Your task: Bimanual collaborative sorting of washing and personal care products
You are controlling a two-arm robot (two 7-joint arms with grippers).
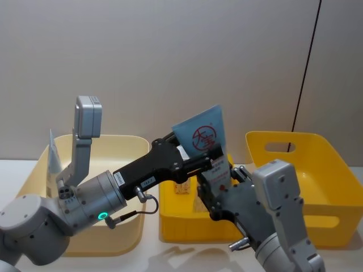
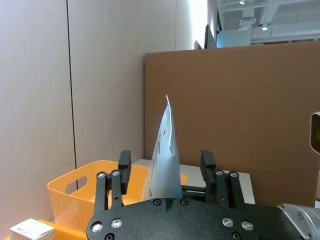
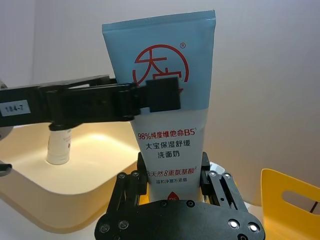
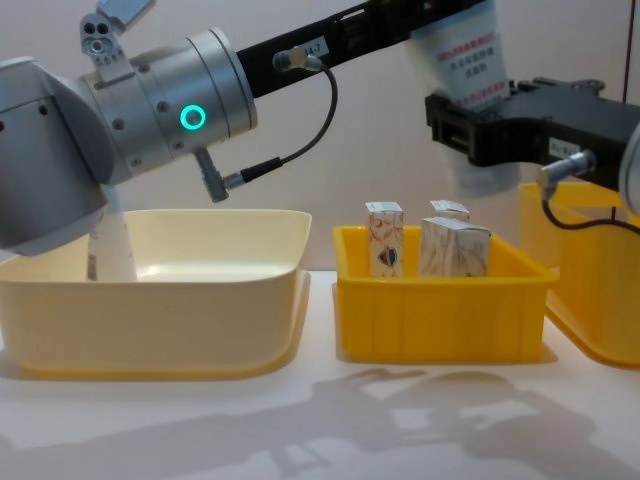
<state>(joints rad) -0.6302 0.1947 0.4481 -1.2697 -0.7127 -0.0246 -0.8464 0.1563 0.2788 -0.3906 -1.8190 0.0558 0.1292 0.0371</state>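
Observation:
A white-to-blue squeeze tube [image 3: 170, 100] with a red logo stands upright in the air above the small yellow bin [image 1: 181, 218]. My right gripper [image 3: 172, 172] is shut on its lower end, as the chest view also shows [image 4: 480, 115]. My left gripper [image 2: 166, 159] reaches in from the left and straddles the tube's middle [image 1: 201, 133], open, with its fingers [image 2: 125, 161] standing clear of the tube's flat sides. A second tube [image 1: 54, 153] stands in the cream bin [image 4: 150, 300]. Three small cartons [image 4: 385, 238] stand in the small yellow bin.
A large yellow bin [image 1: 317, 170] with a handle slot stands at the right, next to the small yellow bin. The cream bin fills the left side. White tabletop [image 4: 320, 420] lies bare in front of the bins. A pale grey wall stands behind.

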